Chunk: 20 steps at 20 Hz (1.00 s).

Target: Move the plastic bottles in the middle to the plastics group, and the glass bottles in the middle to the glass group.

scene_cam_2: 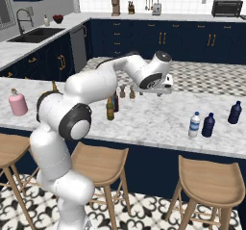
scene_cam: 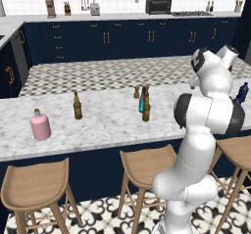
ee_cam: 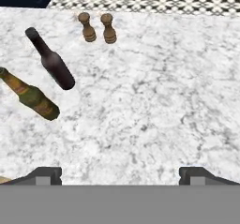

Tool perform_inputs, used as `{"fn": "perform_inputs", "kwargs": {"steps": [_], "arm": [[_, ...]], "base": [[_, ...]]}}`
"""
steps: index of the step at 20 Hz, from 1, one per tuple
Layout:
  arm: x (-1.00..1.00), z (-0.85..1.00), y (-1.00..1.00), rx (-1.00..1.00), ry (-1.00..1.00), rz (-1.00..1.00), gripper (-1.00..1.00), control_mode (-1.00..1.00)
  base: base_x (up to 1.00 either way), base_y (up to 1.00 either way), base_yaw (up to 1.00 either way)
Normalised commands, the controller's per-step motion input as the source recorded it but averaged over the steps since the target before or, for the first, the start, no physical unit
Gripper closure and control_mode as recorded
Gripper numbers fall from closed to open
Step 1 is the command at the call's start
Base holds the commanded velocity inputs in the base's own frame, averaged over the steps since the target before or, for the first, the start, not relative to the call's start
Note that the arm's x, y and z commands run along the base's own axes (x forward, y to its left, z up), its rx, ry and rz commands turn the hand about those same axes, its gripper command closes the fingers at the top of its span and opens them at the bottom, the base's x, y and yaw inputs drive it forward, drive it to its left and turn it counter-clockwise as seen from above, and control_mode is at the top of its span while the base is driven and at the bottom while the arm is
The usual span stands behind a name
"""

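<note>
In the middle of the marble counter stand a brown beer bottle (scene_cam: 146, 108) (scene_cam_2: 110, 109) (ee_cam: 33, 97) with a yellowish label and a dark slim bottle with a teal label (scene_cam: 141, 101), close together. Another brown beer bottle (scene_cam: 77, 106), the glass group, stands further left. The small water bottle (scene_cam_2: 194, 124) with a blue cap stands right beside the dark navy bottle (scene_cam_2: 208, 125) of the plastics group. My gripper (scene_cam_2: 159, 92) (ee_cam: 120, 176) hangs open above bare counter, to the right of the middle bottles, with nothing between its fingertips (ee_cam: 47, 175).
The dark slim bottle (ee_cam: 54, 63) (scene_cam_2: 116, 101) stands by the middle beer bottle. Two wooden shakers (ee_cam: 97, 27) (scene_cam: 137, 92) sit behind them. A pink bottle (scene_cam: 40, 125) (scene_cam_2: 18, 103) is at the far left, another dark blue bottle (scene_cam_2: 235, 112) (scene_cam: 241, 93) far right. Stools (scene_cam: 147, 165) line the counter front.
</note>
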Motion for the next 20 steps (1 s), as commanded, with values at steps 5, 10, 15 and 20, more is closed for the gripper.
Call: {"fn": "perform_inputs", "kwargs": {"steps": [5,10,15,20], "arm": [[-0.11,0.0,1.0,-0.03,0.08,0.03,-1.0,-1.0],[-0.2,0.01,1.0,0.0,0.05,0.01,-1.0,-1.0],[-0.1,-0.01,0.98,0.0,0.01,0.0,-1.0,-1.0],[0.12,-0.06,0.15,0.0,-0.03,-0.15,-1.0,-1.0]], "base": [[0.0,0.0,0.0],[0.0,0.0,0.0],[0.0,0.0,0.0],[0.0,0.0,0.0]]}}
